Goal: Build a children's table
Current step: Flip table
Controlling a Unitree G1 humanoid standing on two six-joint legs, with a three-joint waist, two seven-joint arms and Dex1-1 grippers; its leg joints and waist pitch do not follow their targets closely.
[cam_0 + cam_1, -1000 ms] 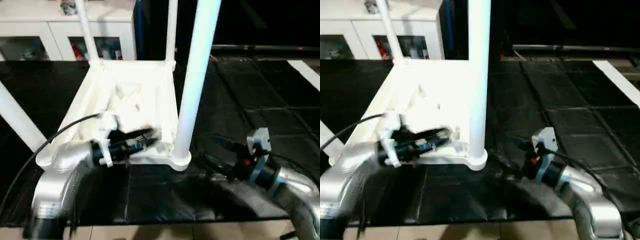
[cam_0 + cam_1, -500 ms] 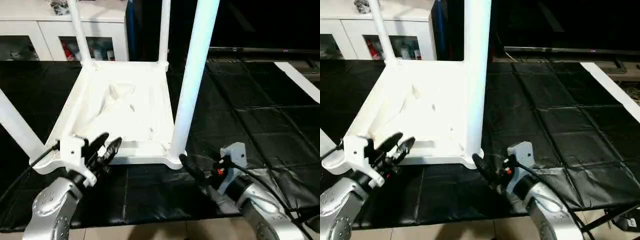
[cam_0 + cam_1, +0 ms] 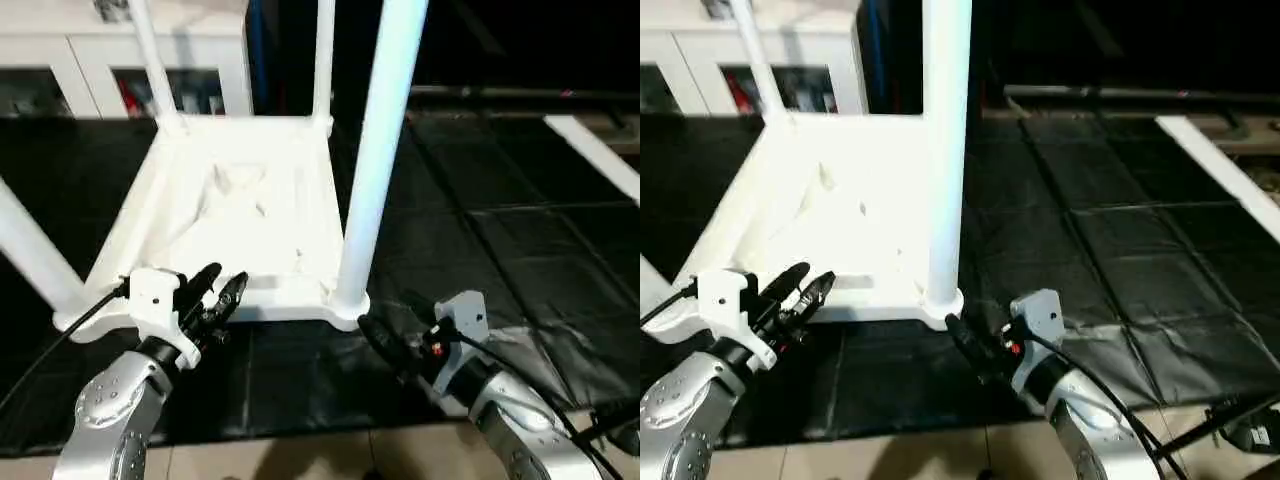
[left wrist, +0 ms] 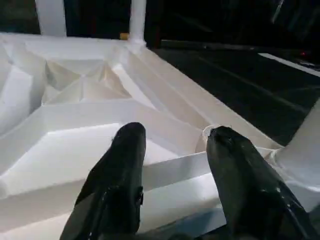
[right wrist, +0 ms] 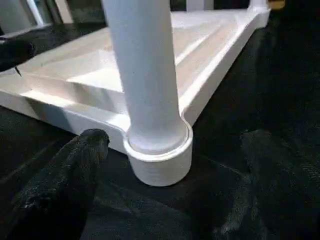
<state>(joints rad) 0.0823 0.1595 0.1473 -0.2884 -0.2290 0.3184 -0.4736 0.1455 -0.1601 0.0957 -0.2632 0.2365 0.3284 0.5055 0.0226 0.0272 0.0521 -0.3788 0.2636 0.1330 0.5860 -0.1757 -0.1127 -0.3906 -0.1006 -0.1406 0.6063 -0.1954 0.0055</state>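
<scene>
While the upturned tabletop [image 3: 240, 225] fills the frame's centre with four legs socketed, both grippers sit empty at its near edge. With the left gripper [image 3: 222, 292] half-spread and the right gripper [image 3: 385, 343] wide, flipping calls for even grips on both sides.

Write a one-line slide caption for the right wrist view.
Open right gripper faces a white leg seated in the corner socket of the upside-down tabletop on a black mat.

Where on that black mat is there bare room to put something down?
The mat is bare to the right of the upturned tabletop, out toward the white strip. It is crowded along the near rim, where the left gripper, right gripper and nearest leg gather.
</scene>
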